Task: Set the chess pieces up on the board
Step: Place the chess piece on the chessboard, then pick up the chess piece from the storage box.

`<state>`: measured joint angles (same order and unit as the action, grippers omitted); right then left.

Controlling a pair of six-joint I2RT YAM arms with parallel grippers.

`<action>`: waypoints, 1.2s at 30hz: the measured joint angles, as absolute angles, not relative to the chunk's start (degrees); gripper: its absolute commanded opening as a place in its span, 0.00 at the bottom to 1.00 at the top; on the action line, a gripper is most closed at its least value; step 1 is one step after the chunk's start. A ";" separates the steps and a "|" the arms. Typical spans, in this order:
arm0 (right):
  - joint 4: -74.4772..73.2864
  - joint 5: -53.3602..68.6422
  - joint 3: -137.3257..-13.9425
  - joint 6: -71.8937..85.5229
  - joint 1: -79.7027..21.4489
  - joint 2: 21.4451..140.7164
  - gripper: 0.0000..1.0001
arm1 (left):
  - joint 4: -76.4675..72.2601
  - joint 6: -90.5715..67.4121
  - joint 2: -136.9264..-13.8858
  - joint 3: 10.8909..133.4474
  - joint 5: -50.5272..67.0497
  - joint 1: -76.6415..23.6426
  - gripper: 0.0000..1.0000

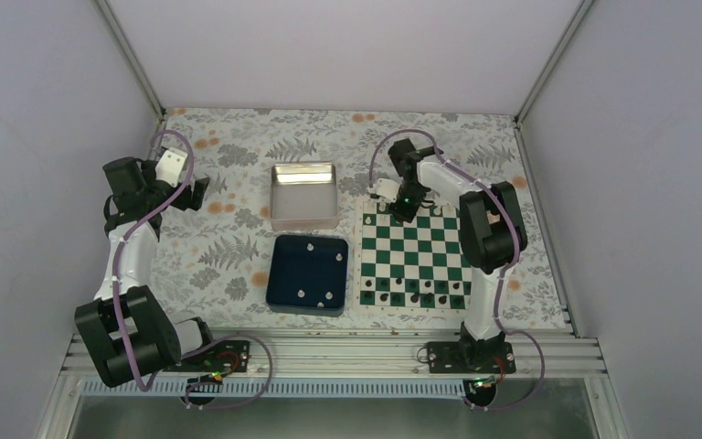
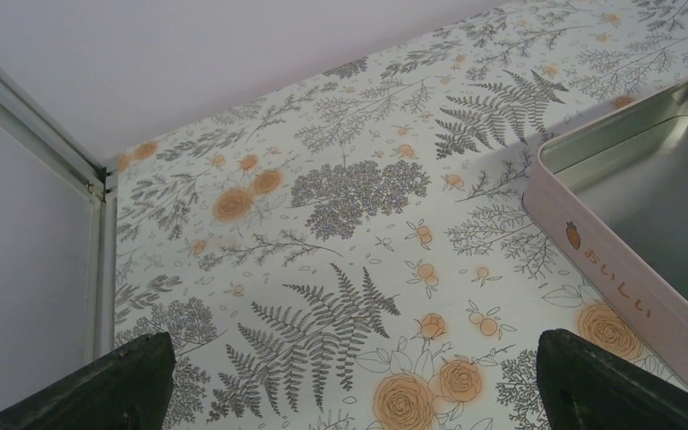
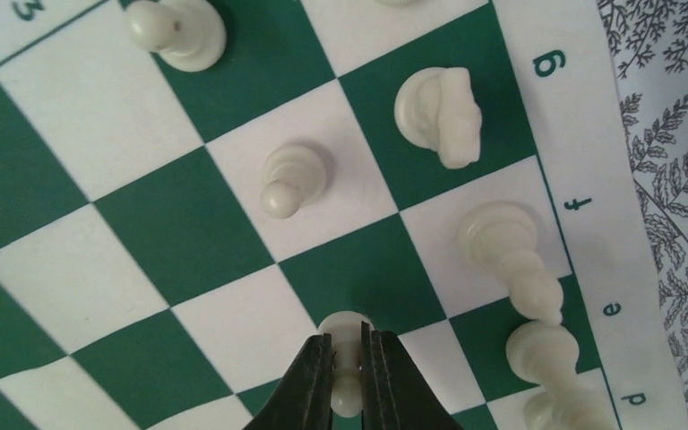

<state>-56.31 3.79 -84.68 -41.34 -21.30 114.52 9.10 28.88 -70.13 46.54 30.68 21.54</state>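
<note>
The green and white board point(image 1: 363, 265) lies at the right. My right gripper point(image 1: 400, 207) hangs over its far left corner. In the right wrist view it point(image 3: 347, 345) is shut on a white pawn point(image 3: 346, 324) by the stem, with the pawn's base over a green square of the board point(image 3: 143, 269). White pieces stand around it: two pawns point(image 3: 294, 177), a knight point(image 3: 439, 112) and a bishop point(image 3: 511, 255). Several white pieces point(image 1: 301, 293) lie in the blue tray point(image 1: 285, 273). My left gripper point(image 1: 196, 192) is open and empty over the flowered cloth point(image 2: 354, 345).
An empty metal tin point(image 1: 303, 194) stands behind the blue tray; its pink side shows in the left wrist view point(image 2: 618, 287). Black pieces point(image 1: 416, 293) fill the board's near rows. Walls and metal rails close the table on three sides.
</note>
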 measured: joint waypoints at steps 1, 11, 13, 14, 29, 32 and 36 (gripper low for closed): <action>-55.92 3.73 -84.68 -41.34 -21.30 114.85 0.06 | 9.10 28.88 -70.13 46.54 30.68 21.54 1.00; -54.59 2.90 -84.73 -41.10 -21.28 116.66 0.07 | 9.04 28.88 -70.98 46.54 30.68 21.65 1.00; -54.61 2.90 -84.77 -41.06 -21.30 116.68 0.09 | 9.02 28.88 -71.00 46.54 30.70 21.65 1.00; -54.63 2.90 -84.82 -41.04 -21.30 116.71 0.11 | 8.91 28.88 -71.00 46.54 30.68 21.65 1.00; -60.18 5.54 -89.97 -40.62 -22.15 114.24 0.31 | 8.86 28.91 -70.98 46.54 30.70 21.65 1.00; -62.28 5.96 -93.08 -40.38 -24.91 110.80 0.36 | 8.86 28.88 -70.98 46.54 30.70 21.65 1.00; -63.29 5.93 -94.41 -39.94 -34.11 106.63 0.41 | 8.88 28.88 -70.98 46.54 30.72 21.65 1.00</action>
